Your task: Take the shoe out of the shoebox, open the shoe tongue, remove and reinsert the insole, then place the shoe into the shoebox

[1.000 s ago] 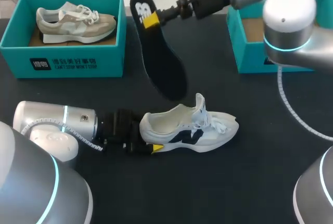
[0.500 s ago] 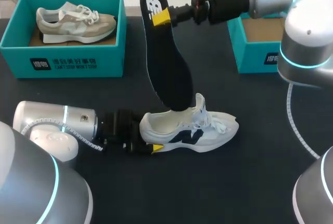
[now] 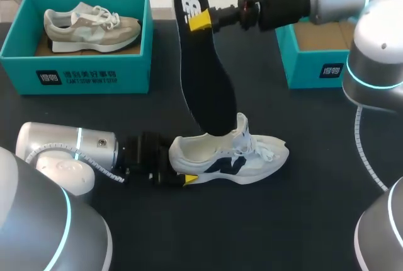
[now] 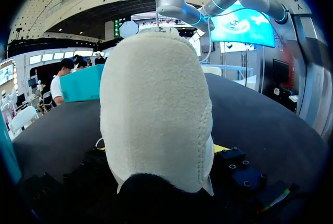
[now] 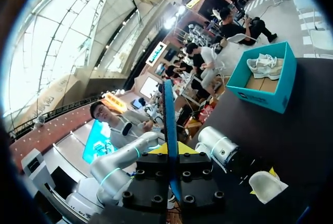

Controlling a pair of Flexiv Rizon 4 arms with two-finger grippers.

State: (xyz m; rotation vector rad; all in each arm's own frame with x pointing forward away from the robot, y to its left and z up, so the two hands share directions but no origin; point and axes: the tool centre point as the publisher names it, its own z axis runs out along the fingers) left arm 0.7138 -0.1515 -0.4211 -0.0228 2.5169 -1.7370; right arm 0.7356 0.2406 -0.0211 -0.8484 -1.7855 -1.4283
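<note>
A white shoe (image 3: 233,155) stands upright on the black table, toe to the right. My left gripper (image 3: 181,175) is shut on its heel; that heel (image 4: 156,109) fills the space between the fingers of the left gripper (image 4: 161,153). My right gripper (image 3: 203,20), coming from the right, is shut on the heel end of a black insole (image 3: 204,79). The insole hangs steeply, its toe end in the air above the shoe. Seen from the right gripper (image 5: 171,153), the insole (image 5: 168,120) stands edge-on between the fingers, the white shoe (image 5: 265,185) below.
A teal shoebox (image 3: 75,72) at the back left holds a beige shoe (image 3: 91,26); the same box (image 5: 283,86) appears from the right wrist. A second teal shoebox (image 3: 302,57) stands at the back right, under my right arm.
My right gripper has carried the insole to the right and stood it more upright. The insole has been raised and is still in the air above the shoe. The left arm has not moved.
</note>
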